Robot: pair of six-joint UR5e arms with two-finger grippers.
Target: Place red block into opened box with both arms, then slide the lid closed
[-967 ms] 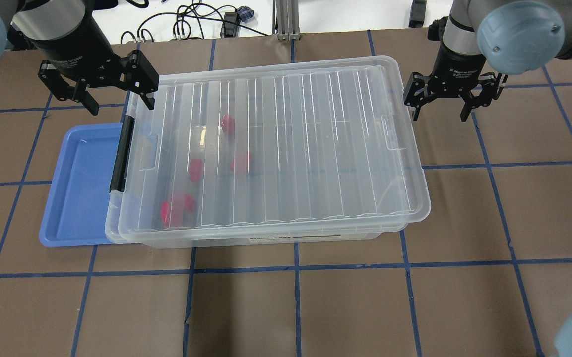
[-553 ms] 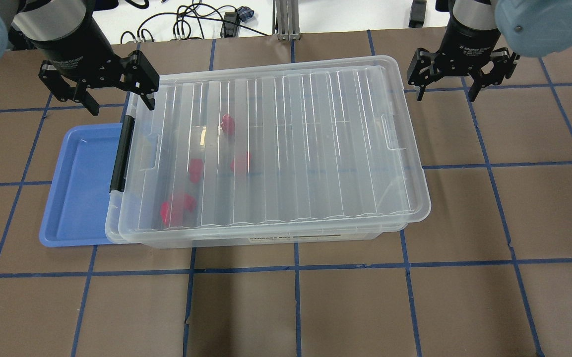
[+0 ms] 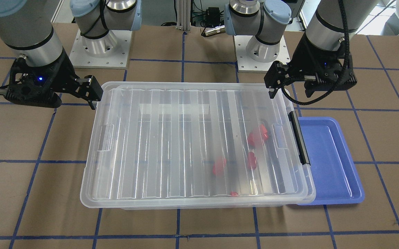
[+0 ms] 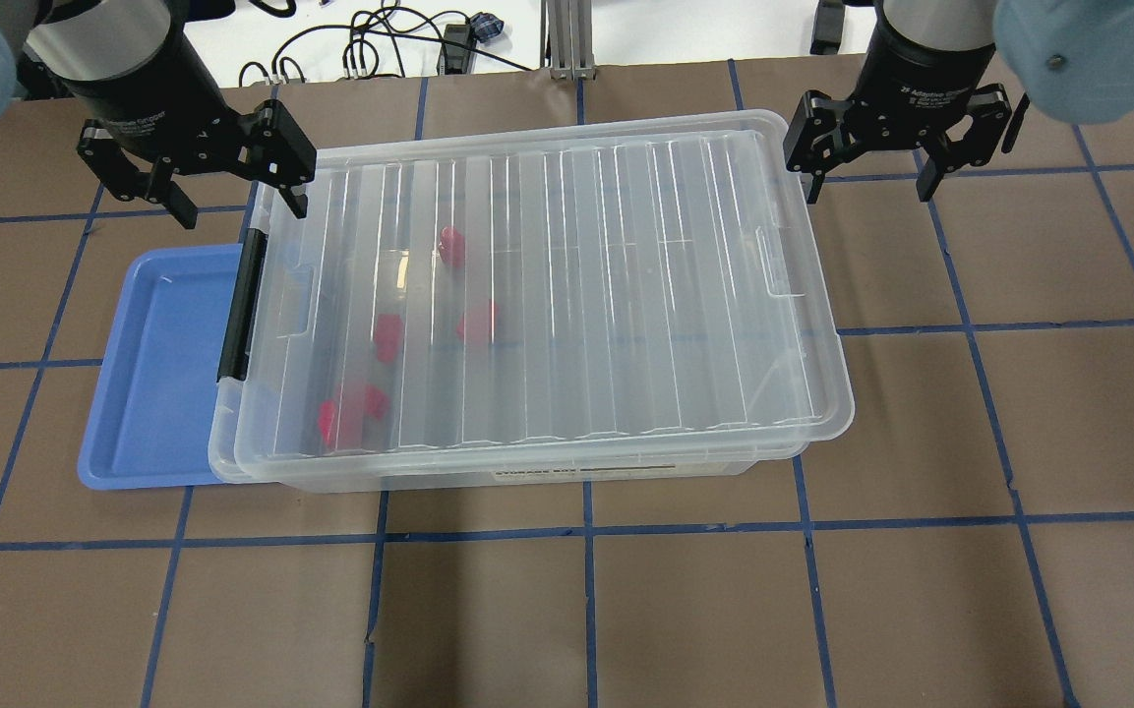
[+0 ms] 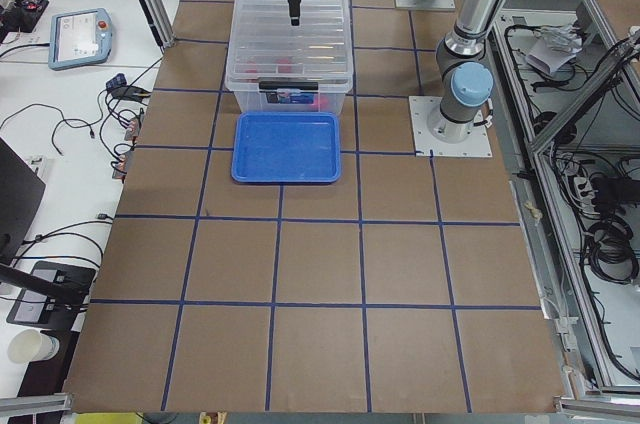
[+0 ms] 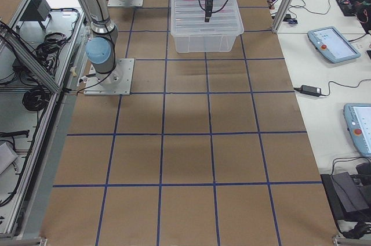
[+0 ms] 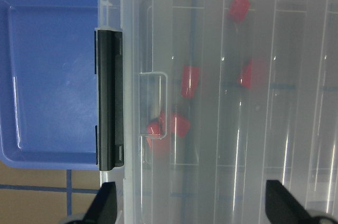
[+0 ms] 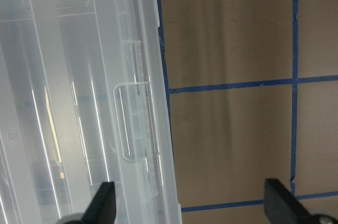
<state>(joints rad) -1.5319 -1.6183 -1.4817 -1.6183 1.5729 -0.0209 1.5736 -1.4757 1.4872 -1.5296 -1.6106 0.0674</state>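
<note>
Brown table (image 4: 626, 610): your right gripper (image 4: 868, 192), jaws apart, has moved farther back, beside the lid (image 4: 576, 295); left gripper (image 4: 240, 208) unchanged, apart.

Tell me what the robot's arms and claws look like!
The left arm and right arm are shiny silver-grey tubes with round light-blue caps at the joints. The left gripper and right gripper are black, with two fingers each, white lettering and a small blue light. A black cable runs down the left arm.
</note>
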